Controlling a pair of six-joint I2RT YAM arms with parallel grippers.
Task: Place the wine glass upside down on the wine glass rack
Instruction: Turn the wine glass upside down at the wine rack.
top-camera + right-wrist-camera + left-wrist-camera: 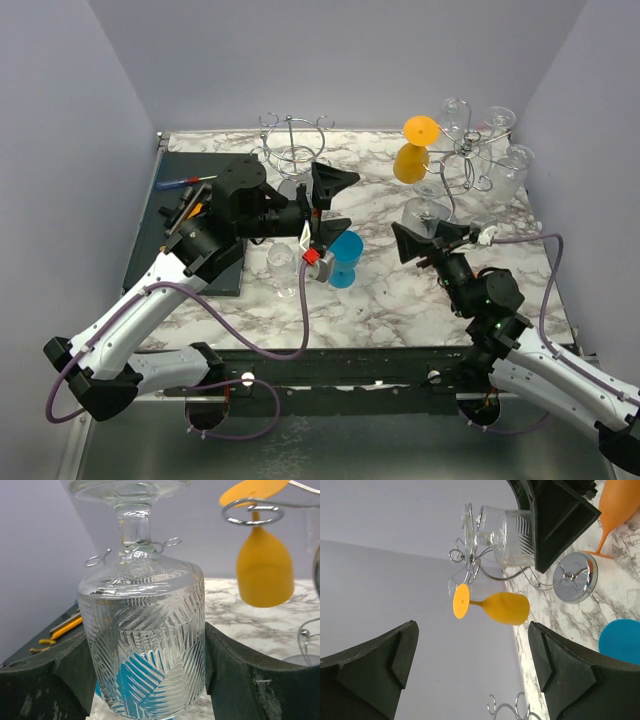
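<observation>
A clear ribbed wine glass (pixel 145 630) hangs upside down, foot on top, between the two fingers (pixel 240 675) of my right gripper (pixel 147 665), which is shut on its bowl. In the top view this glass (pixel 424 211) and the right gripper (pixel 432 233) are just in front of the wire wine glass rack (pixel 466 150). An orange glass (pixel 412 152) and clear glasses (pixel 514 165) hang from the rack. My left gripper (pixel 345 201) is at mid-table, left of the rack. It is wide open (pixel 472 670) and holds nothing.
A second wire rack (pixel 294 142) stands at the back centre. A blue cup (pixel 347 258) and a small clear glass (pixel 282 262) sit by the left gripper. A dark mat (pixel 170 215) with tools lies on the left. Another orange glass (pixel 620 505) shows beyond the rack base (pixel 577 577).
</observation>
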